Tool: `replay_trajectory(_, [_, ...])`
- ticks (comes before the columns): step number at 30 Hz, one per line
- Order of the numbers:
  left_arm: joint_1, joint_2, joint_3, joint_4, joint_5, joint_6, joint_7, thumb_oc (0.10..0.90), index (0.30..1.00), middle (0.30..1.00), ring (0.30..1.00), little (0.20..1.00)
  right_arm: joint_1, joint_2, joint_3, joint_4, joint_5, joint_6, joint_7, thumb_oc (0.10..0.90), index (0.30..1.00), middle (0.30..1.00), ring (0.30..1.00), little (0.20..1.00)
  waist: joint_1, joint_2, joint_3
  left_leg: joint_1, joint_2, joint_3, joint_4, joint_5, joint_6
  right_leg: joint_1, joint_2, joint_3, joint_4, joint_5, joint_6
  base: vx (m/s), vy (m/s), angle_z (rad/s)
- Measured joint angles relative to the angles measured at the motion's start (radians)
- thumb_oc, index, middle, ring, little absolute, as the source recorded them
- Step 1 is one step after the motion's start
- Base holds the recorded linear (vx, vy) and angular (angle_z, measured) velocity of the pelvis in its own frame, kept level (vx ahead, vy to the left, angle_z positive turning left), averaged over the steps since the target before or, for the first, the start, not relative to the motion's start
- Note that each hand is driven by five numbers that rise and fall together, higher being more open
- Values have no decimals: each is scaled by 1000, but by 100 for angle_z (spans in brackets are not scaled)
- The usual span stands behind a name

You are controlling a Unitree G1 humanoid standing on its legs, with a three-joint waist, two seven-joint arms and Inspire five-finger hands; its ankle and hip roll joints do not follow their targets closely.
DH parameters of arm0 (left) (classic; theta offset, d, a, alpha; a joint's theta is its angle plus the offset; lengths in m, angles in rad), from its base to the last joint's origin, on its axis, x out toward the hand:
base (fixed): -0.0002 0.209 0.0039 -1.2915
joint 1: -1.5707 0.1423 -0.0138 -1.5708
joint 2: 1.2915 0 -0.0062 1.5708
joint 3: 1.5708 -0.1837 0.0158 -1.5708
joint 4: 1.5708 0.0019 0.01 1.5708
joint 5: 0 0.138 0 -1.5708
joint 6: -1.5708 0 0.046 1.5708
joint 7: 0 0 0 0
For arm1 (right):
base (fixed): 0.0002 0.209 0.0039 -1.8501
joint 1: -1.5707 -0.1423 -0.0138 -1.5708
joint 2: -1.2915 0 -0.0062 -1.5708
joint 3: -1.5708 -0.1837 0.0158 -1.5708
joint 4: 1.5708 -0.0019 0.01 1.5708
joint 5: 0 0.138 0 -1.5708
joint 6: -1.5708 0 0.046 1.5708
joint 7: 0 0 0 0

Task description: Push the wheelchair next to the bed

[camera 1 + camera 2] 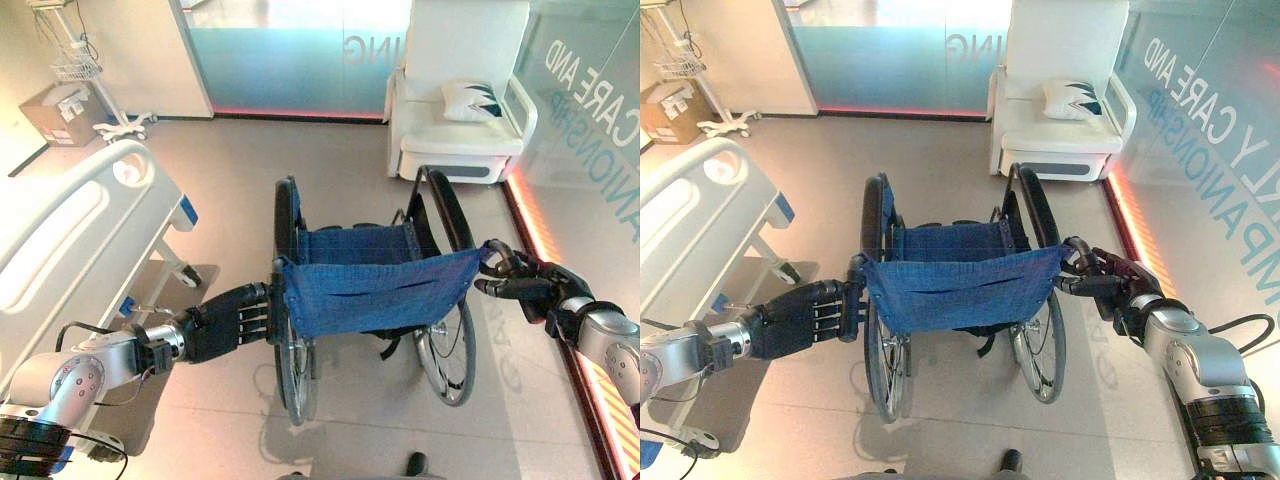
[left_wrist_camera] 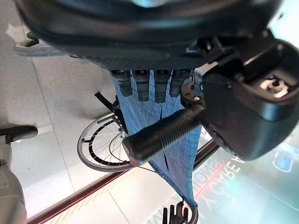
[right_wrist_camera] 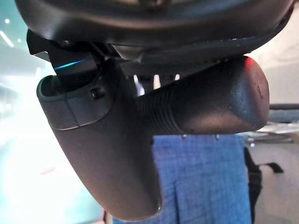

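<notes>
A wheelchair (image 1: 375,290) with a blue cloth seat and backrest stands in the middle of the floor, its back toward me. My left hand (image 1: 225,320) is open at its left push handle (image 2: 159,135), the ribbed black grip lying between the fingers (image 2: 140,84) and the thumb. On the other side, my right hand (image 1: 525,285) is open at the right push handle (image 3: 210,100), its thumb (image 3: 103,154) beside the grip. The white bed (image 1: 70,225) lies to the left of the wheelchair, about a wheel's width away.
A white armchair (image 1: 460,90) with a pillow (image 1: 475,100) stands ahead, against a glass wall. Another glass wall (image 1: 600,130) with a lit floor strip runs along the right. A wheeled stand (image 1: 95,75) and a cardboard box (image 1: 62,112) are at the far left.
</notes>
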Motion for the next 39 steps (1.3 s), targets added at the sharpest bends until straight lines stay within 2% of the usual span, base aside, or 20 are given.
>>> replay_trajectory(4, [-34,28,-77,-21,6,-9,-80,800,900,900,900,900,0,-1,3,0,5,0,0,800,900,900,900,900,-1,7,-5,0,0,2,0,0,0,1,0,3,0,0,0,0,0,0])
replay_trajectory(7, [-35,51,-78,-23,25,-21,-95,800,900,900,900,900,0,-2,6,0,7,0,0,800,900,900,900,900,-1,7,-5,4,-1,10,0,0,0,0,1,14,0,0,0,-3,-1,-4])
replay_trajectory(15, [-27,51,-78,-51,-19,-41,-10,800,900,900,900,900,0,-2,6,-1,7,0,0,800,900,900,900,900,2,7,-5,7,-2,15,-4,0,0,0,0,17,0,1,1,-1,1,-2])
replay_trajectory(20, [17,32,-72,-58,-58,-93,26,800,900,900,900,900,1,-2,5,-1,3,0,1,800,900,900,900,900,5,5,-6,6,-2,15,-5,0,0,0,0,15,0,1,1,0,0,0])
replay_trajectory(30, [40,-1,-43,-58,-70,-91,28,800,900,900,900,900,4,-2,4,0,3,1,1,800,900,900,900,900,4,3,-8,3,-2,10,-4,0,0,0,-1,12,0,1,1,0,0,0])
replay_trajectory(35, [4,-1,-68,-30,-78,-69,28,800,900,900,900,900,-1,-2,16,1,-1,7,0,800,900,900,900,900,3,3,-12,4,-2,10,-2,0,0,1,-1,14,0,1,1,0,0,0])
replay_trajectory(39, [-22,8,-109,-23,-20,-70,17,800,900,900,900,900,-6,-4,47,2,-8,29,0,800,900,900,900,900,3,2,-37,5,-2,13,-3,0,0,1,0,16,0,1,1,0,0,0])
